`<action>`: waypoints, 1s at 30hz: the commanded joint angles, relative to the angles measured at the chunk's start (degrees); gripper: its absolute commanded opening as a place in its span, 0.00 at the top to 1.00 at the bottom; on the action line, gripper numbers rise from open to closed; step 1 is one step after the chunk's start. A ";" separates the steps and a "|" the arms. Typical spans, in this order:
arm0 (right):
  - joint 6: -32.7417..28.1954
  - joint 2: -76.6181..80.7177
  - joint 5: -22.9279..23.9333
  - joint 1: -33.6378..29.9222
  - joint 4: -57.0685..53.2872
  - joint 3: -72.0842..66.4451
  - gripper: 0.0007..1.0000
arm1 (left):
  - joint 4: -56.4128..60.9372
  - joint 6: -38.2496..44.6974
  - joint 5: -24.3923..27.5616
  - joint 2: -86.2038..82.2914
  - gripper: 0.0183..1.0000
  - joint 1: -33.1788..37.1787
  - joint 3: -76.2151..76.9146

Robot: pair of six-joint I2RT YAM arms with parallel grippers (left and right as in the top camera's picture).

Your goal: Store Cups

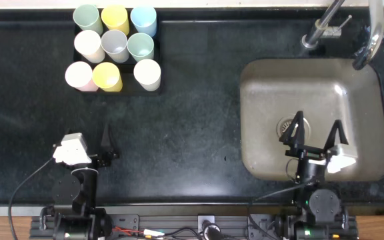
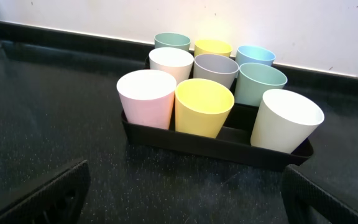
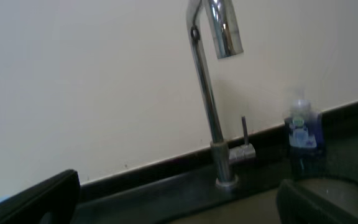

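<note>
Nine cups (image 2: 204,109) in tray (image 2: 210,148), counter's far left corner: likely light, slippery; pinch rim. Left gripper (image 2: 185,186), right gripper (image 1: 315,133) fingers spread, empty.

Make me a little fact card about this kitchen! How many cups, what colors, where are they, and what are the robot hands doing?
Cups: nine, mouths up, three rows of three
Colors: two yellow, two white, two green, one pink, one blue, one grey
Tray: black, holds all the cups, far left on the counter
Left gripper: open, holding nothing, facing the cups
Right gripper: open, holding nothing, over the sink
Faucet: behind the sink
</note>
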 commanded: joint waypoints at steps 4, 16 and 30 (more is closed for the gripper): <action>-0.37 -1.07 0.35 -0.09 -10.03 -1.20 0.00 | -0.04 1.07 0.37 -0.48 0.00 0.22 -0.11; -0.37 -1.07 0.37 -0.02 -10.01 -1.20 0.00 | -0.04 1.07 0.37 -0.48 0.00 0.22 -0.11; -0.37 -1.07 0.37 -0.02 -10.01 -1.20 0.00 | -0.04 1.07 0.37 -0.48 0.00 0.22 -0.11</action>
